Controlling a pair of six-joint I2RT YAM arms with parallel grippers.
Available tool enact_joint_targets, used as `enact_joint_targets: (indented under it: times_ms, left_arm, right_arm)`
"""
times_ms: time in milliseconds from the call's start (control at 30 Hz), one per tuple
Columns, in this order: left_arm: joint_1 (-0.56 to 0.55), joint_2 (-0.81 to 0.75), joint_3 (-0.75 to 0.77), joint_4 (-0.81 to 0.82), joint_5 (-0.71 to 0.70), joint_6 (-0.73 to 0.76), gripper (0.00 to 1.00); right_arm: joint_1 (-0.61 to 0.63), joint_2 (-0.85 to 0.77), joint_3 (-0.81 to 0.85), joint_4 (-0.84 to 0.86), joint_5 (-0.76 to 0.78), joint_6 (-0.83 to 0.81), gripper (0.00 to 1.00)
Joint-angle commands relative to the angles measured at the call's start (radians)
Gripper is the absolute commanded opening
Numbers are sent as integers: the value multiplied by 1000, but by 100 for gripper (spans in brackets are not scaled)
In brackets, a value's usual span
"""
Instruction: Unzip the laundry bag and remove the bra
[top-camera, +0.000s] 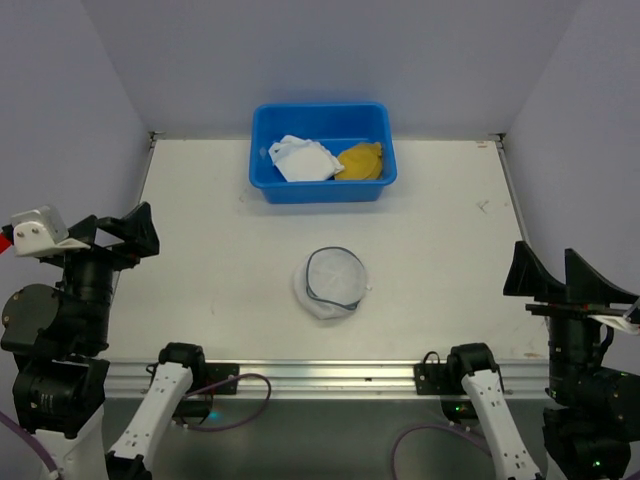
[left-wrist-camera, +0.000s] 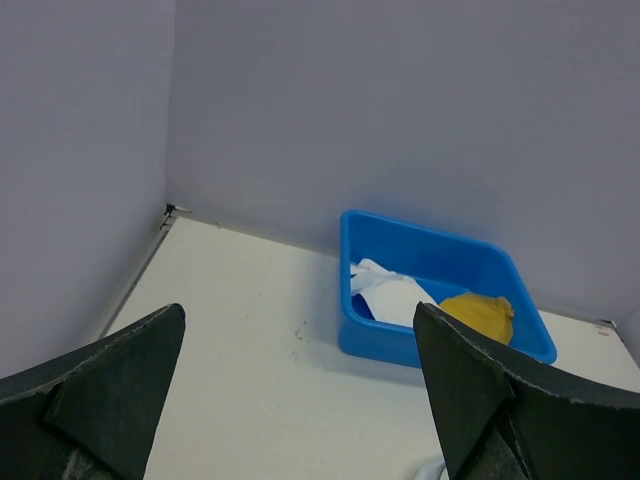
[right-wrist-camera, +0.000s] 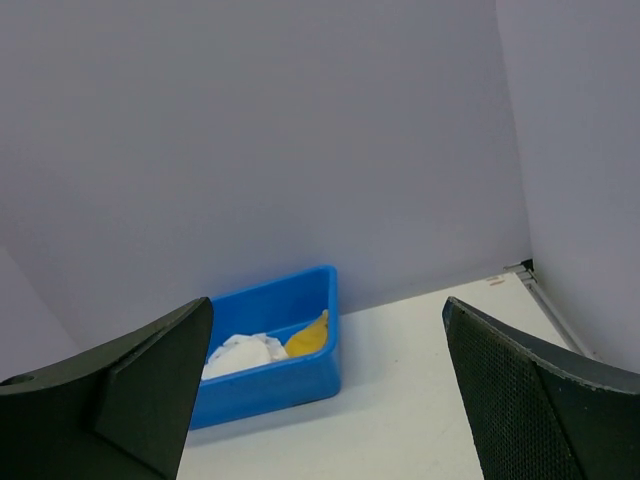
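The laundry bag (top-camera: 332, 282) was a white, see-through mesh pouch, round and domed, with a dark zip line circling its rim. It lay mid-table, near the blue tub (top-camera: 322, 190) but apart from it. Its ringed face pointed upward and, being nearly circular, it showed no clear long axis. The left gripper (top-camera: 118, 222) and right gripper (top-camera: 546, 255) sat well apart from it at the table's sides, jaws spread wide on nothing.

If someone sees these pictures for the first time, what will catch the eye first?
The bright blue tub at the far edge of the table stands out most; it holds a white cloth and a yellow item. Next comes the round white laundry bag, alone near the table's centre. The left hand and right hand are open at the near corners, touching nothing.
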Motion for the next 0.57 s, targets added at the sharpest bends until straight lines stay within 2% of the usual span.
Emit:
enact_joint_targets:
  times_ms: [0, 533]
  left_arm:
    - [-9, 3, 6, -37, -32, 24, 100]
    - [-11, 1, -77, -20, 17, -6, 100]
  right_arm:
    - [12, -6, -17, 24, 7, -35, 99]
    - [20, -17, -47, 38, -34, -14, 99]
